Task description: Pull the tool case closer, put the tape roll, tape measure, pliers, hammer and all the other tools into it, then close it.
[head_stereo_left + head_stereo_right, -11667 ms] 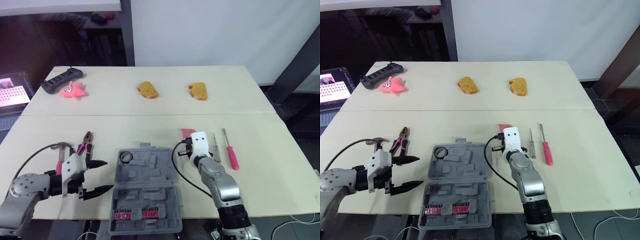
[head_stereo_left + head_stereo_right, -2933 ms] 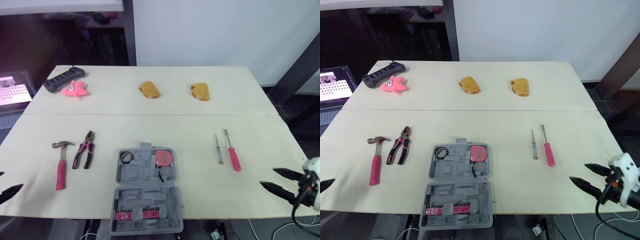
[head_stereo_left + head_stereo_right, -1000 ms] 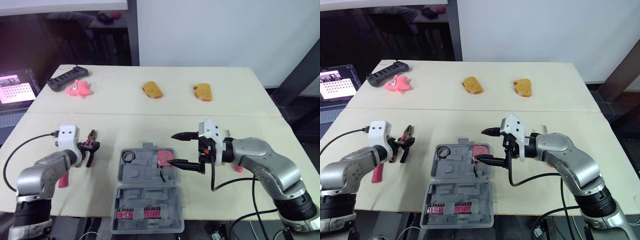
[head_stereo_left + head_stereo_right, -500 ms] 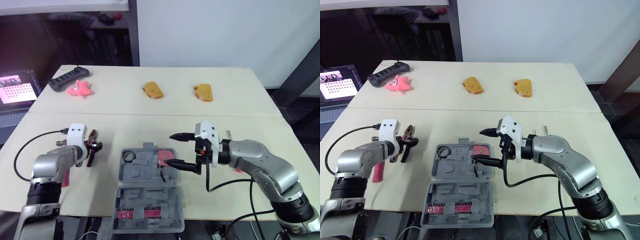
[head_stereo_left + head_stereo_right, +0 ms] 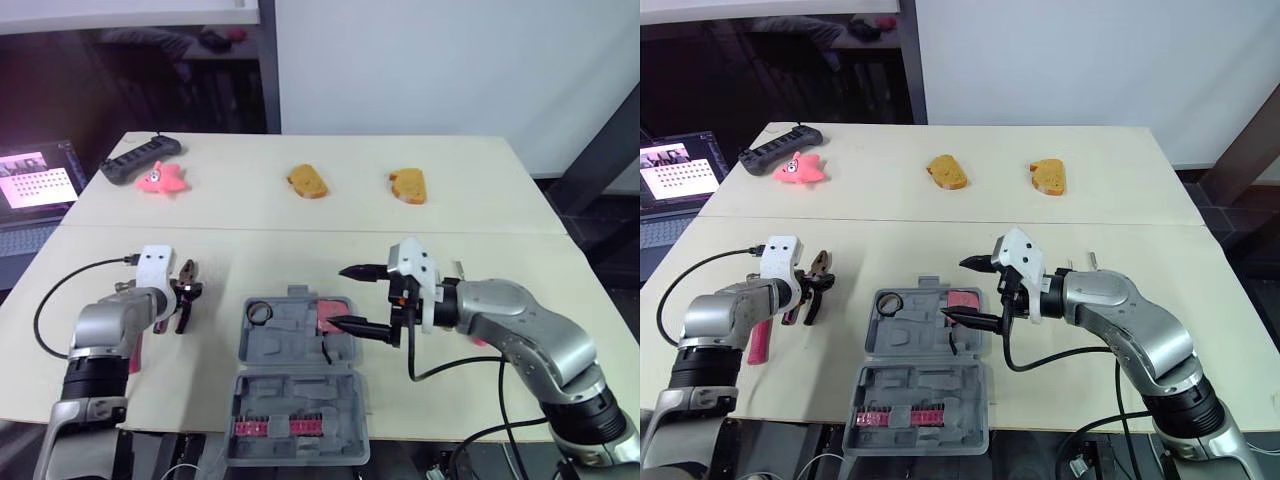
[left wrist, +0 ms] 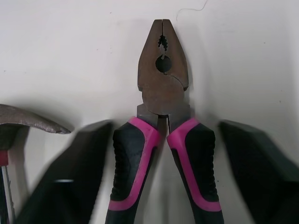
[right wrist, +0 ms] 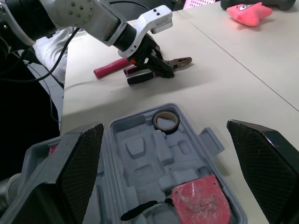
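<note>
The grey tool case (image 5: 295, 385) lies open near the table's front edge. In its far half sit a tape roll (image 5: 258, 313) and a pink tape measure (image 5: 328, 312). My right gripper (image 5: 340, 296) hovers open just over the case's right side, beside the tape measure. The pink-handled pliers (image 6: 163, 140) lie left of the case. My left gripper (image 5: 183, 302) is down over them, its fingers (image 6: 79, 177) straddling both handles with small gaps. The pink-handled hammer (image 5: 758, 340) lies just left of the pliers, partly under my left arm.
A row of pink bits (image 5: 290, 427) sits in the case's near half. Two yellow bread-like pieces (image 5: 307, 181) (image 5: 408, 184), a pink toy (image 5: 163, 179) and a black power strip (image 5: 140, 160) lie at the back. A pink screwdriver handle (image 5: 478, 340) peeks from behind my right arm.
My left gripper's fingers have drawn in toward the pliers' handles. My left arm settled slightly closer over the pliers. My right gripper has barely moved.
</note>
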Robot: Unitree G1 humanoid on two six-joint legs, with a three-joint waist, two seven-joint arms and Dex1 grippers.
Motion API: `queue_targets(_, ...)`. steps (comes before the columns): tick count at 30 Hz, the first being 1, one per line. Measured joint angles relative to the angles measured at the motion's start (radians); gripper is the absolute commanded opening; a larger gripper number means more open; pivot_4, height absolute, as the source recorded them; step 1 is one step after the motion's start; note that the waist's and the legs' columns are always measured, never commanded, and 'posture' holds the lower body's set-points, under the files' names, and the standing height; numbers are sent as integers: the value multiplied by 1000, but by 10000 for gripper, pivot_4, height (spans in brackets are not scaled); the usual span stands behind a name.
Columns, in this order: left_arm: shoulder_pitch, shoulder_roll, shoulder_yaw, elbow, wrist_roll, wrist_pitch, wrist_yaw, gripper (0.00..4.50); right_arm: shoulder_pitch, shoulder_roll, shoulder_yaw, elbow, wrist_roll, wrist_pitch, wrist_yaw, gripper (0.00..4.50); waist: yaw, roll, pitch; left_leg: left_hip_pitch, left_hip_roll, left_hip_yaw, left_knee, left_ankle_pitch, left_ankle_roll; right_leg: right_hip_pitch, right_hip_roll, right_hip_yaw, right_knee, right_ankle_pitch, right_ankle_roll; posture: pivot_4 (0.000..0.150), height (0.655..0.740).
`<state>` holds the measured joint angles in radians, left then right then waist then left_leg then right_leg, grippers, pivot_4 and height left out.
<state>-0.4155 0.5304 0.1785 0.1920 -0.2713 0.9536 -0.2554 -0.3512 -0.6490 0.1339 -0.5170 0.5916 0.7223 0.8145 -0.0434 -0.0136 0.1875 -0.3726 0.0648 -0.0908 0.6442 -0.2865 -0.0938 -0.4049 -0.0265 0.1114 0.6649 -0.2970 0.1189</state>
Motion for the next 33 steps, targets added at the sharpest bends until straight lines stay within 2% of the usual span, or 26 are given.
queue_targets(14, 51, -31, 34, -69, 19, -8, 10, 24202, -12, 1, 23, 3, -21, 0, -3, 45000, 0, 0, 0, 0, 0, 0, 0, 0, 0, 0, 0, 0, 0, 0, 0, 1500, 7400)
queue_targets(16, 84, -2, 12, -115, 22, -11, -17, 24202, -14, 1, 23, 4, -21, 0, -4, 45000, -3, -1, 1, -1, 0, 0, 0, 0, 0, -1, 0, 0, 0, 0, 0, 1500, 7400)
queue_targets(24, 198, 265, -102, -414, 6, -10, -262, 24202, -22, 1, 20, 8, -23, 7, -6, 45000, 1, -6, 5, -3, 0, 0, -1, 0, 0, -3, 0, 0, -1, 0, 0, 1500, 7400)
queue_targets(28, 212, 383, -134, -487, -10, -46, -405, 24202, -43, -11, 29, 8, -42, 6, 5, 45000, -1, -6, 8, -3, 0, 0, -1, 0, 0, -4, 0, 0, -2, 0, 0, 1500, 7400)
queue_targets(30, 194, 490, -175, -508, -38, -85, -547, 24202, -111, -42, 69, 8, -76, 0, 35, 45000, -3, -6, 11, -4, 0, 1, -1, 0, 0, -6, 0, 0, -2, 0, -1, 1500, 7400)
queue_targets(33, 112, 531, -204, -534, -78, -148, -701, 24202, -232, -42, 150, 10, -132, -15, 73, 45000, -2, -4, 12, -4, 1, 1, -2, 0, 0, -5, 0, 0, -2, -1, -1, 1500, 7400)
